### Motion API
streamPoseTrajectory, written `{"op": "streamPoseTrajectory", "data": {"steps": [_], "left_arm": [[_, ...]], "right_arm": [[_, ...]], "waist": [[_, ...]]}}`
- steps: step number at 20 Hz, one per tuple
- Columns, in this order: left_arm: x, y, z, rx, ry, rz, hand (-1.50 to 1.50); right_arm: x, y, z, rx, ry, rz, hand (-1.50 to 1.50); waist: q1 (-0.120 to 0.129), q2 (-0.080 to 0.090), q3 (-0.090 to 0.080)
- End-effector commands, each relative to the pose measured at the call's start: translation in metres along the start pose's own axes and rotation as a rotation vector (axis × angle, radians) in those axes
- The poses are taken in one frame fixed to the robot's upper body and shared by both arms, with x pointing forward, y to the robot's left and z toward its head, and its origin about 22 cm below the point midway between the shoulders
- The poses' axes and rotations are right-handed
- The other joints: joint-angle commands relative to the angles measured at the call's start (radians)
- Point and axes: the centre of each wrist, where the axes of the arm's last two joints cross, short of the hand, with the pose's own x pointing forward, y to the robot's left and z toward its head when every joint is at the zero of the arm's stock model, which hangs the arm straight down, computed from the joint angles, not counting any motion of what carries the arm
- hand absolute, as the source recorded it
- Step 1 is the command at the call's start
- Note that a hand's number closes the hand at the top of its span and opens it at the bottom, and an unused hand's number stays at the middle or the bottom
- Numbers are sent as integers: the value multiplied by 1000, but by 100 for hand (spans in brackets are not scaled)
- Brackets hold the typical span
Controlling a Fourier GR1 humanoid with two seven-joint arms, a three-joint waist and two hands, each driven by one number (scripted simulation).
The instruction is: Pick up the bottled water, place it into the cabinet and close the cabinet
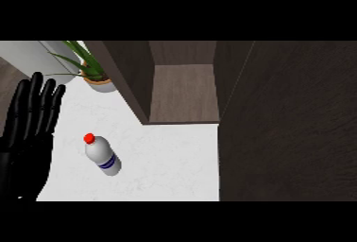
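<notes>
A white water bottle (pixel 102 155) with a red cap and a blue band lies on its side on the white counter (pixel 174 160), left of centre. The dark wood cabinet (pixel 185 92) is open at the back, showing a bare shelf; its door (pixel 289 123) swings out and fills the right side. My left hand (pixel 31 118) rests open at the left edge, fingers up, apart from the bottle. No right hand shows in the view.
A potted green plant (pixel 94 71) stands at the back left, next to the cabinet's left wall. The open door blocks the counter's right side.
</notes>
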Motion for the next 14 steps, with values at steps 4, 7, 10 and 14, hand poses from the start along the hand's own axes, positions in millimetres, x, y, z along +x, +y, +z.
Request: {"op": "streamPoseTrajectory", "data": {"steps": [4,7,10,14], "left_arm": [[10,-33,-11,53,125,-65,-150],[-6,-41,-5,103,415,151,-150],[19,-57,-5,116,450,196,-150],[54,-78,0,144,457,213,-150]], "right_arm": [[-3,-18,20,-46,59,10,-150],[1,9,36,76,171,-198,-150],[25,7,48,102,205,-226,-150],[52,-13,74,111,211,-221,-150]], "waist": [[9,7,-18],[-6,10,-16],[-2,0,-17],[-3,-1,-16]]}}
